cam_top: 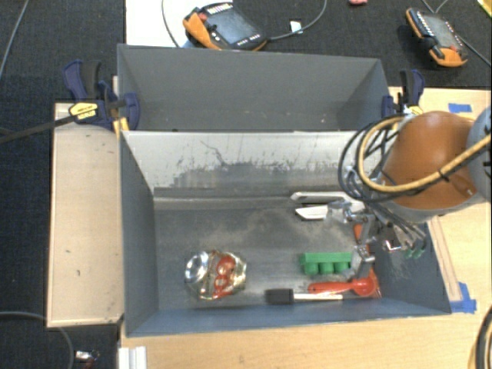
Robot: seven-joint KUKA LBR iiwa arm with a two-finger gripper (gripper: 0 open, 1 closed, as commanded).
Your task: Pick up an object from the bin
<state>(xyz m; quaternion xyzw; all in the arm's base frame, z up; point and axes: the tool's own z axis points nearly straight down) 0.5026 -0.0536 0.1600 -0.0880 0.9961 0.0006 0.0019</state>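
Green ridged block (326,264) lies on the bin (231,167) floor toward the front right corner, flat, free of the walls. Gripper (363,258) is low at the block's right end, touching or just beside it; open or clenched, cannot tell, nothing clearly grasped. Red spoon-like utensil (347,288) lies just in front of the block, near the front wall, right under the gripper tip. Black-tipped white stick (281,297) sits beside it to the left. Shiny foil-like bundle with red bits (216,274) is well apart, front left. Step, by my reading: approach and descent, grasp not yet made. Next move needs centring on one item, block or red utensil, then closing and lifting without dragging the neighbour.
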